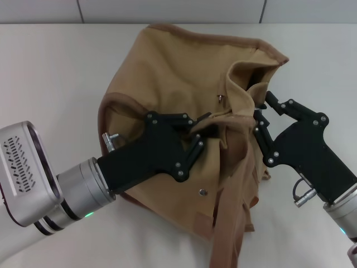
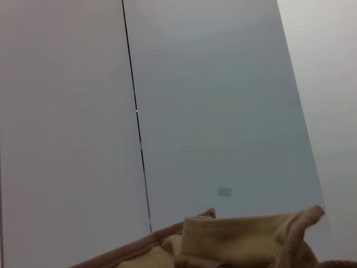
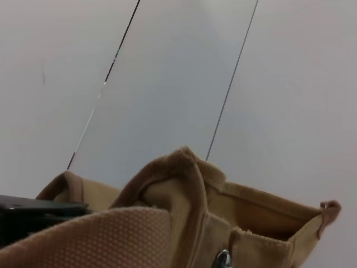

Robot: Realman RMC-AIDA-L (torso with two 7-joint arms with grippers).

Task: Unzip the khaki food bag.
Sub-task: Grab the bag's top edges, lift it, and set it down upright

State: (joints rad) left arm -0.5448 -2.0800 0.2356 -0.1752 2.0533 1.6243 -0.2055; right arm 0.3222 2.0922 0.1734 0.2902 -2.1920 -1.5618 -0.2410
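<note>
The khaki food bag (image 1: pixel 167 72) lies slumped on the white table (image 1: pixel 50 72), with its top towards my grippers. Its small silver zipper pull (image 1: pixel 221 99) hangs free between the two grippers, and it also shows in the right wrist view (image 3: pixel 223 259). The top gapes open near the right end. My left gripper (image 1: pixel 196 133) comes from the lower left and is shut on the bag's brown strap. My right gripper (image 1: pixel 263 106) comes from the lower right and is closing on the top edge by the opening. The snap (image 1: pixel 202 192) shows on the front.
A brown strap handle (image 1: pixel 226 223) hangs down the bag's front towards the table's near edge. A pale panelled wall (image 1: pixel 167 11) rises behind the table. The bag's rim shows in the left wrist view (image 2: pixel 234 240) and in the right wrist view (image 3: pixel 111 240).
</note>
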